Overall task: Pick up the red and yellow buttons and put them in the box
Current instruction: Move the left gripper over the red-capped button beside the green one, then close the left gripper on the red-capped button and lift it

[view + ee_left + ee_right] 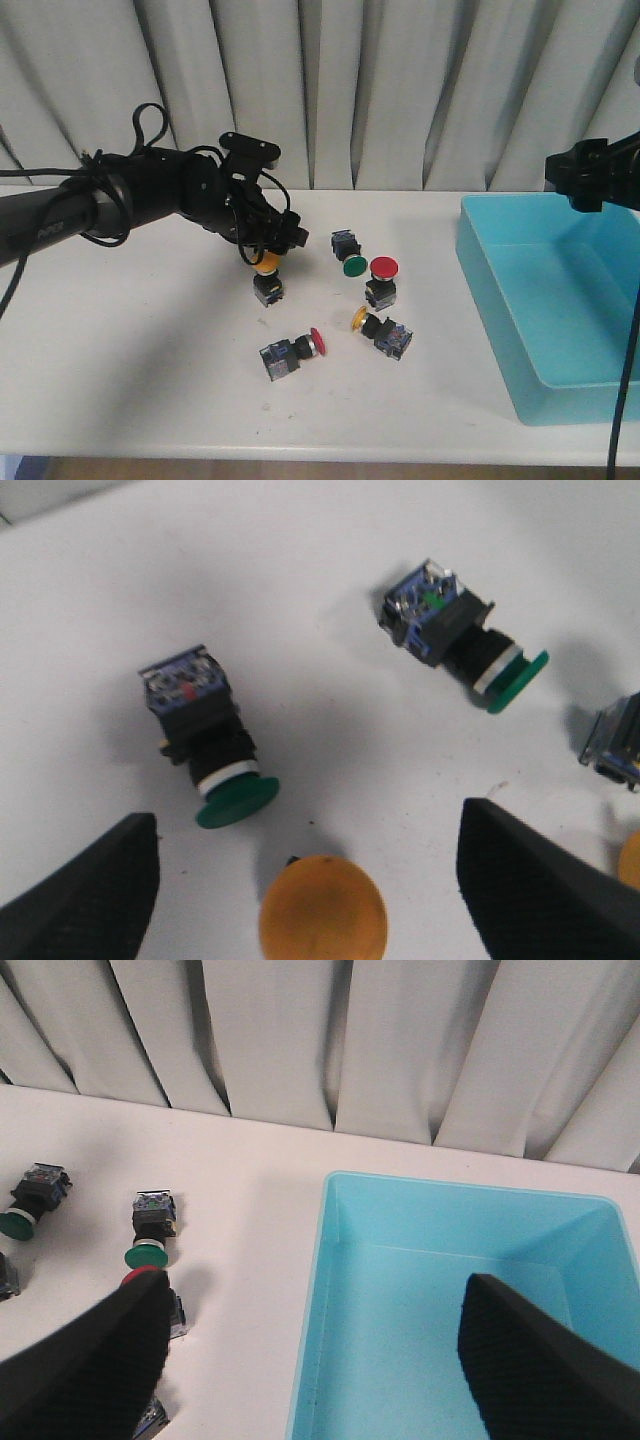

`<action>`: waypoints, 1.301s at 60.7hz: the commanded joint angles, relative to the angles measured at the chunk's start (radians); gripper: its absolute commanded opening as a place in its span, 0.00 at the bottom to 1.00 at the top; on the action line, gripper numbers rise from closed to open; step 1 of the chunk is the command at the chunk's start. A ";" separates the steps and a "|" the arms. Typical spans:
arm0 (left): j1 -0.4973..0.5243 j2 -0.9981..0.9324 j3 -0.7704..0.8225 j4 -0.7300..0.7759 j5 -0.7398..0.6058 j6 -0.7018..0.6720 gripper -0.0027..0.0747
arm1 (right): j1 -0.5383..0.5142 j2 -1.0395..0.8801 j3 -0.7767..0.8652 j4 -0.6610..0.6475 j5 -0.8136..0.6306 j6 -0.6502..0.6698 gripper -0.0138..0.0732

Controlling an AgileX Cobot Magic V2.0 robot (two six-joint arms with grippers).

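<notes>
My left gripper (266, 248) is open and hangs just over an upright yellow button (266, 266). In the left wrist view its orange cap (322, 912) lies between the spread fingers (95, 890), untouched. An upright red button (383, 268), a yellow button on its side (362, 320) and a red button on its side (314, 342) lie to the right on the table. The turquoise box (500, 300) stands at the right. My right gripper (315, 1290) is open and empty above the box's right part, high up in the front view (585, 180).
A green button (352, 264) lies beside the upright red one. The left wrist view shows two green buttons (215, 755) (470, 645) on their sides just beyond the yellow cap. The right wrist view shows both (148, 1230) (30, 1200). A curtain hangs behind the table.
</notes>
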 commanded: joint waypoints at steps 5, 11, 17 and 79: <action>-0.018 -0.055 -0.044 -0.011 -0.077 0.001 0.79 | 0.000 -0.017 -0.031 0.009 -0.054 -0.001 0.81; -0.046 -0.055 -0.057 -0.012 -0.105 0.044 0.79 | 0.000 -0.017 -0.031 0.009 -0.052 -0.001 0.81; -0.082 -0.039 -0.108 -0.012 -0.087 0.092 0.79 | 0.000 -0.017 -0.031 0.009 -0.052 -0.002 0.81; -0.202 0.234 -0.531 -0.222 0.139 0.071 0.79 | 0.001 -0.017 -0.031 0.037 -0.032 -0.002 0.81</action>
